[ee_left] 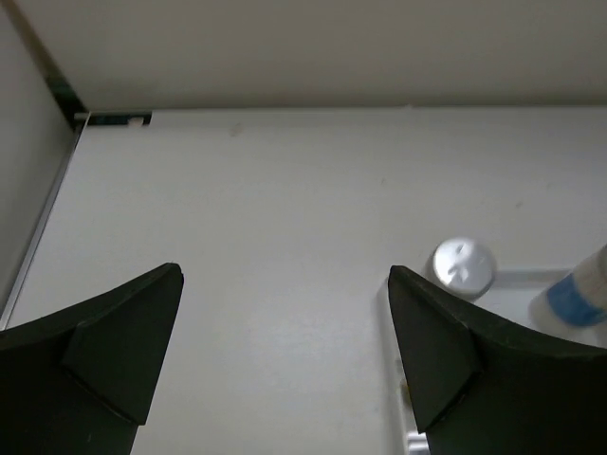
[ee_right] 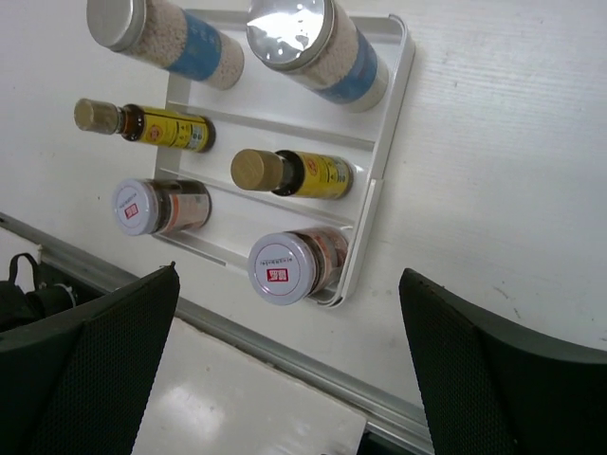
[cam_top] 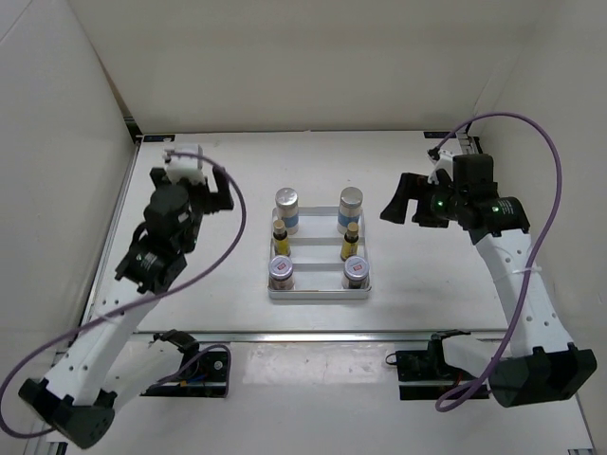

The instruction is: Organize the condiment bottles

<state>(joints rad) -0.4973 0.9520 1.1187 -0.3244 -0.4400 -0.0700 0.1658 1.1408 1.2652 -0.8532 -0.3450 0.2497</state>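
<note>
A white ridged tray (cam_top: 320,296) sits mid-table with the condiment bottles standing in it in two columns. At the back are two white, silver-capped bottles (cam_top: 286,207) (cam_top: 351,206). Two slim yellow-labelled ones (cam_top: 280,234) (cam_top: 350,239) stand in the middle. Two squat jars (cam_top: 281,272) (cam_top: 356,270) are in front. My left gripper (cam_top: 216,190) hovers left of the tray, open and empty (ee_left: 285,284), with one silver cap (ee_left: 464,265) beside its right finger. My right gripper (cam_top: 400,207) hangs right of the tray, open and empty (ee_right: 289,272), looking down on the bottles.
White enclosure walls surround the table on three sides. A metal rail (cam_top: 313,336) runs along the near edge in front of the tray. Both arm bases (cam_top: 190,365) sit in front of that rail. A dark bracket (ee_left: 109,119) marks the far left corner.
</note>
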